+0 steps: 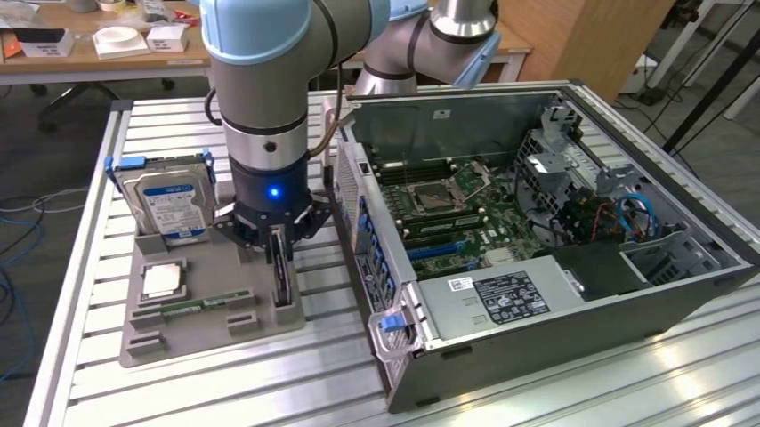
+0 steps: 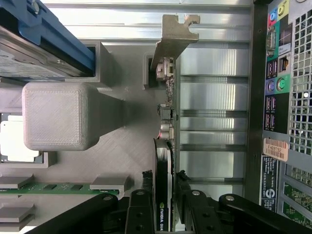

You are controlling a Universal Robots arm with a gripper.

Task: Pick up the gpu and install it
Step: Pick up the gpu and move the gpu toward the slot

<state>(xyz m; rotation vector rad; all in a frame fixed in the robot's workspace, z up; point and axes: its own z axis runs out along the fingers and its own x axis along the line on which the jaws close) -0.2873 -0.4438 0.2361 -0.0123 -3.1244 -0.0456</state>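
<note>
- Gripper (image 2: 163, 189) sits straight over the gpu (image 2: 165, 122) — card on edge in the gray holder (image 1: 190, 331), long axis along its slot.
- Fingers (image 2: 140, 207) pinch both faces — grasped.

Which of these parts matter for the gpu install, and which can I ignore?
Job in hand:
- gpu, standing on edge in the grey holder, fingers closed on it
- gripper
- open computer case, motherboard exposed

Lying about, all in the holder:
- hard drive
- processor chip
- memory stick
</note>
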